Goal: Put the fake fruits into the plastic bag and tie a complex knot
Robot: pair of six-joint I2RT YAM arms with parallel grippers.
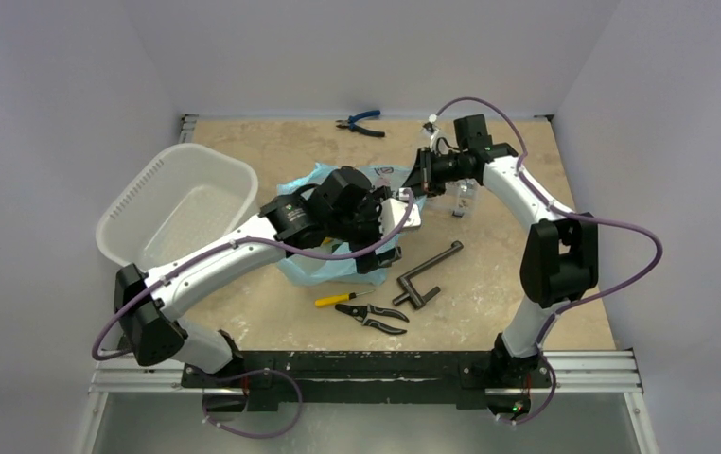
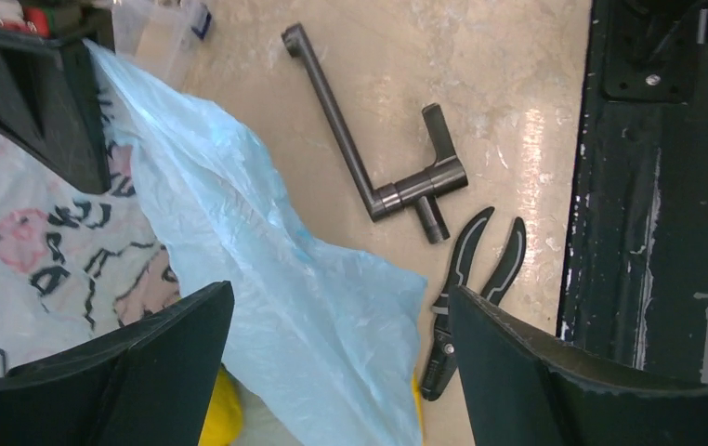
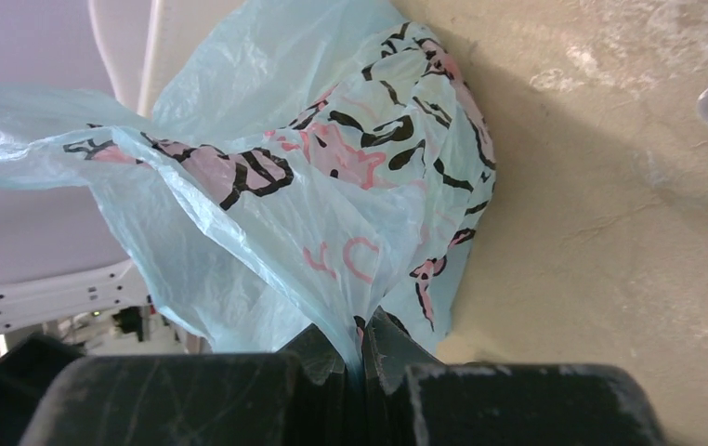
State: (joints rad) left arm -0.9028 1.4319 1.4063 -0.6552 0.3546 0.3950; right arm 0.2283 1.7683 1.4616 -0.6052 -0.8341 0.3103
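The light-blue plastic bag (image 1: 324,267) with dark and pink print lies crumpled mid-table under my left wrist. My right gripper (image 3: 361,342) is shut on a pinched fold of the bag (image 3: 332,186) and holds it up from the far side (image 1: 423,175). My left gripper (image 2: 339,293) is open, and its jaws straddle a flap of the bag (image 2: 267,279) without touching it. It hovers over the bag's right part (image 1: 380,227). A yellow fruit (image 2: 225,416) peeks out beside the film at the bottom edge. The green fruits are hidden. No knot shows.
A white perforated tub (image 1: 182,213) stands at the left. A dark metal faucet, black pruning shears and a yellow screwdriver (image 1: 338,299) lie near the bag. Blue pliers (image 1: 361,123) lie at the back. A clear box (image 1: 464,199) stands behind my right gripper.
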